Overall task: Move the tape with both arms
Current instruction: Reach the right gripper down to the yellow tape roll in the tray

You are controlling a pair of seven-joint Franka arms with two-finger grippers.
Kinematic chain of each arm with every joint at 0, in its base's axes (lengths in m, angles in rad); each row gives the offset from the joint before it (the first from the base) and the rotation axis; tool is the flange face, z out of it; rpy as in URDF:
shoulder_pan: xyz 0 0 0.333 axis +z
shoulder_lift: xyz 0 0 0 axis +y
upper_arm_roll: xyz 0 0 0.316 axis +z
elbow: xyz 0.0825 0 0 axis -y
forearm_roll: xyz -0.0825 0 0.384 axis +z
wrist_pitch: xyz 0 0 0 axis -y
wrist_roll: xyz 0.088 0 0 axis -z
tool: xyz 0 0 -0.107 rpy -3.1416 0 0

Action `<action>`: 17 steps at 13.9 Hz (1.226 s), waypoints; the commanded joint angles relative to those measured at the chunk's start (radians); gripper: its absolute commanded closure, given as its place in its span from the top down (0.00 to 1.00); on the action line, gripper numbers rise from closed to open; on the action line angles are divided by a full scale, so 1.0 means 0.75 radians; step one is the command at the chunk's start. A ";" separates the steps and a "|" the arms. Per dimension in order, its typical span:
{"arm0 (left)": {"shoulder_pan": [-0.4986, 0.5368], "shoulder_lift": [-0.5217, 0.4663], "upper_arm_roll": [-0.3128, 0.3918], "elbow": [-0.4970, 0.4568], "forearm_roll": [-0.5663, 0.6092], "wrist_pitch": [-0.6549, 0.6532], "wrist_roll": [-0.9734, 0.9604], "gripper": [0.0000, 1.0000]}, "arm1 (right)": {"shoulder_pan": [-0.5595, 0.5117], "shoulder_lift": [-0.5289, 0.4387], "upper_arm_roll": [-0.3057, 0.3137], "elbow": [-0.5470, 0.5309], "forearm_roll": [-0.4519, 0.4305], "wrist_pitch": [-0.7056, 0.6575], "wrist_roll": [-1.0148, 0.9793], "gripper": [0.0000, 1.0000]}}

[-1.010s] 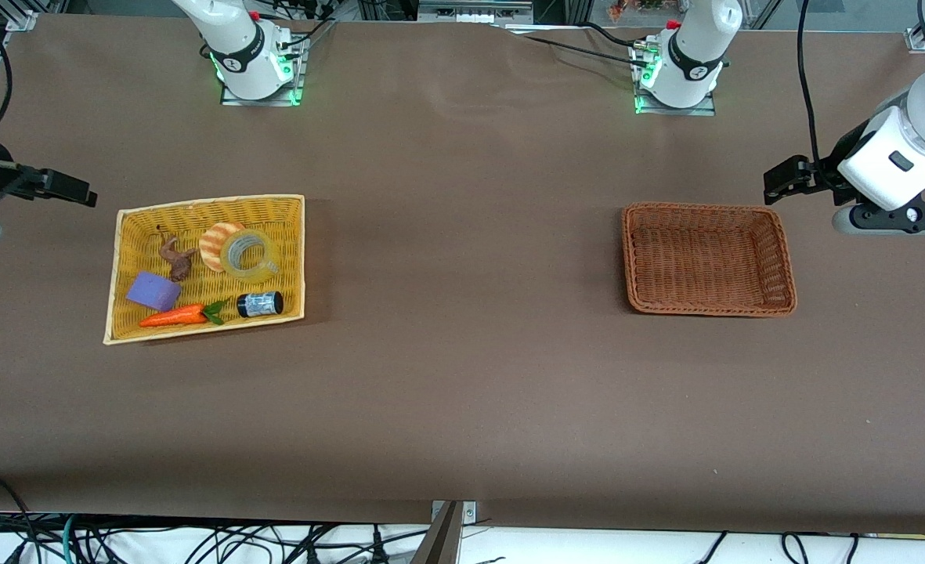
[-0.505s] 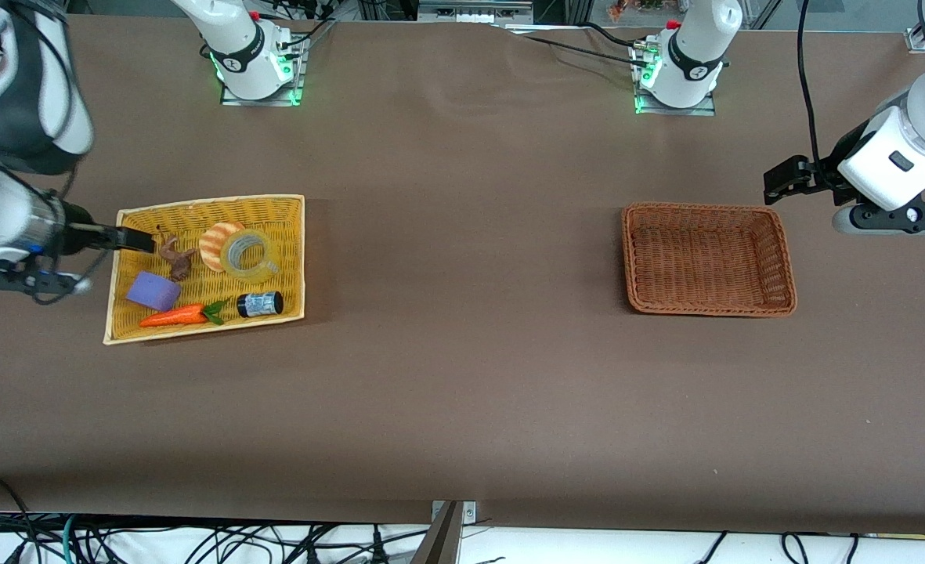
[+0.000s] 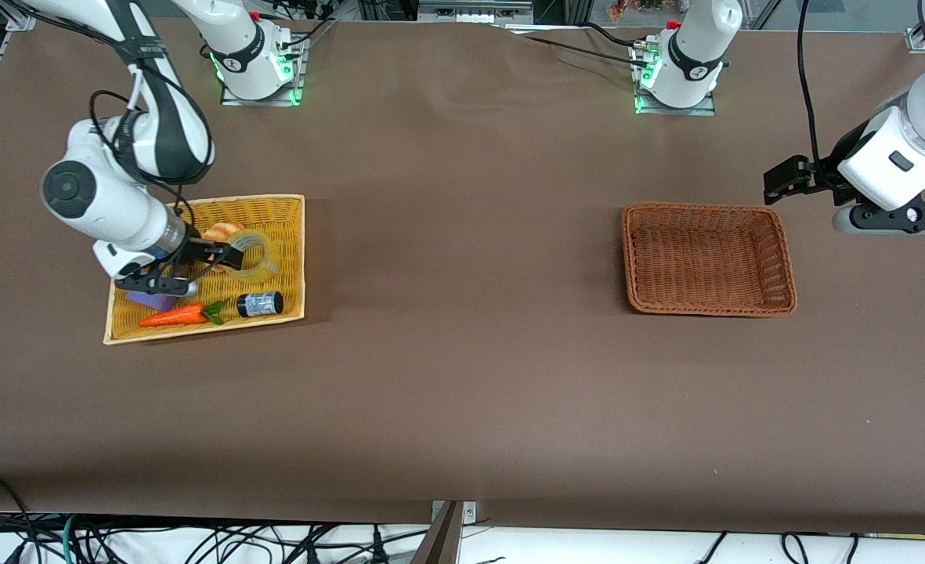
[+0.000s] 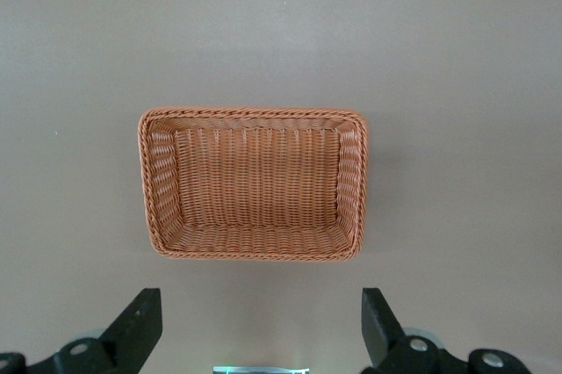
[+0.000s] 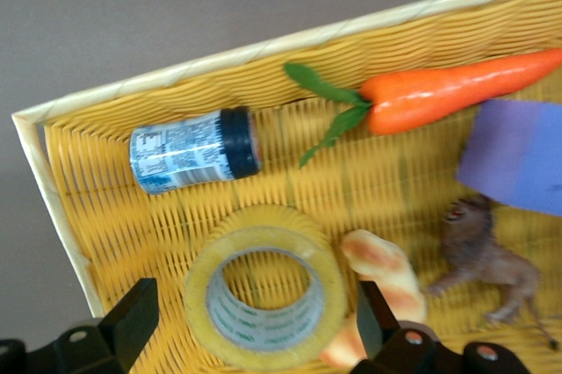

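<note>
Yellow wicker basket point(image 3: 290, 205) sits under the right gripper point(image 3: 223, 256), whose fingers are spread wide with nothing between them. The tape point(image 5: 266, 297) lies flat in that basket right below the fingertips. The right wrist view shows what the front camera half hides: the striped croissant toy point(image 5: 384, 279) touching the tape, a small brown animal figure point(image 5: 485, 257), a purple block point(image 5: 518, 156), a carrot point(image 5: 452, 89) and a little jar point(image 5: 195, 150) on its side. The left gripper point(image 4: 260, 326) waits, spread open, over bare table beside the empty brown basket point(image 4: 253, 183).
</note>
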 commanded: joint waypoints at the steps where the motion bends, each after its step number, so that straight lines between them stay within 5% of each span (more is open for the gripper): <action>1: 0.005 0.017 -0.007 0.041 -0.012 -0.029 0.007 1.00 | -0.010 -0.006 0.039 -0.089 -0.003 0.133 0.024 1.00; 5: 0.005 0.017 -0.005 0.041 -0.012 -0.029 0.007 1.00 | -0.010 0.049 0.123 -0.126 -0.006 0.254 0.114 1.00; 17: 0.005 0.017 -0.005 0.041 -0.012 -0.029 0.007 1.00 | 0.013 0.115 0.125 -0.237 -0.030 0.454 0.086 1.00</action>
